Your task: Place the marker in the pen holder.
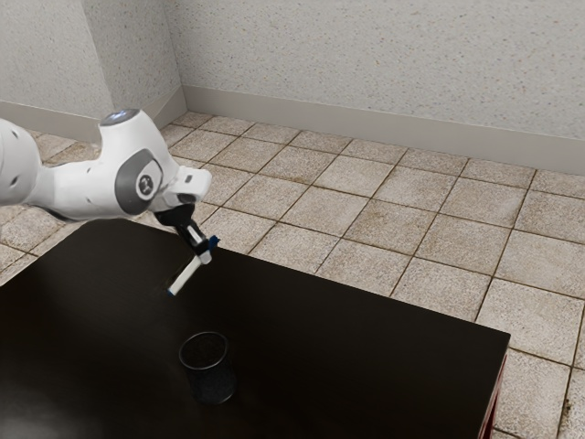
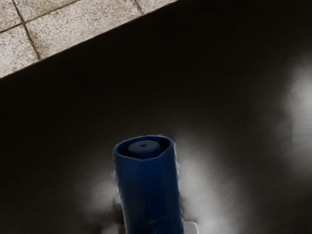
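In the exterior view my gripper (image 1: 205, 252) is shut on the marker (image 1: 186, 275), near its blue end. The marker hangs tilted above the table, its white body slanting down toward the exterior view's left. Its blue end (image 2: 150, 190) rises large at the lower edge of the wrist view. The pen holder (image 1: 212, 382), a dark round cup with an open top, stands upright on the table, nearer the exterior camera than the marker and apart from it.
The black table (image 1: 366, 357) has its far edge beyond the gripper and a corner at the exterior view's right. Tiled floor (image 1: 366, 224) lies past that edge, with a pale wall behind.
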Robot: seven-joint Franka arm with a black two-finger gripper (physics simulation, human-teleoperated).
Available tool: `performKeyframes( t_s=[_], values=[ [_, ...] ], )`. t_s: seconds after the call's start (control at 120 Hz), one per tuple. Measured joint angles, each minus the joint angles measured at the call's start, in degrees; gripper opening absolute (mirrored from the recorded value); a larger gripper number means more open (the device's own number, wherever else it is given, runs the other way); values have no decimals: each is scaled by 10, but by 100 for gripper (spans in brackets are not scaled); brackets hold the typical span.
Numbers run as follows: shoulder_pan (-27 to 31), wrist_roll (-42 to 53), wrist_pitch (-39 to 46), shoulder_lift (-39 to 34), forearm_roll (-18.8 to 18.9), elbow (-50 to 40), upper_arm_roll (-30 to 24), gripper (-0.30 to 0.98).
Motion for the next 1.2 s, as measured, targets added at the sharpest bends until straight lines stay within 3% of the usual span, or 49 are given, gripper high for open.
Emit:
performKeyframes(
  t_s=[0.05, 0.183, 0.325, 0.45, 0.65, 1.2],
  values=[
    [-4, -2, 3, -17, -39, -17, -25, -10],
    [-12, 22, 38, -61, -193, -92, -53, -10],
    [-16, 49, 58, -117, -260, -131, -57, -10],
    [-2, 68, 67, -215, -282, -208, -56, -10],
    [0, 90, 73, -276, -292, -283, -56, -8],
    [-2, 131, 86, -267, -322, -321, -99, -6]
  ],
)
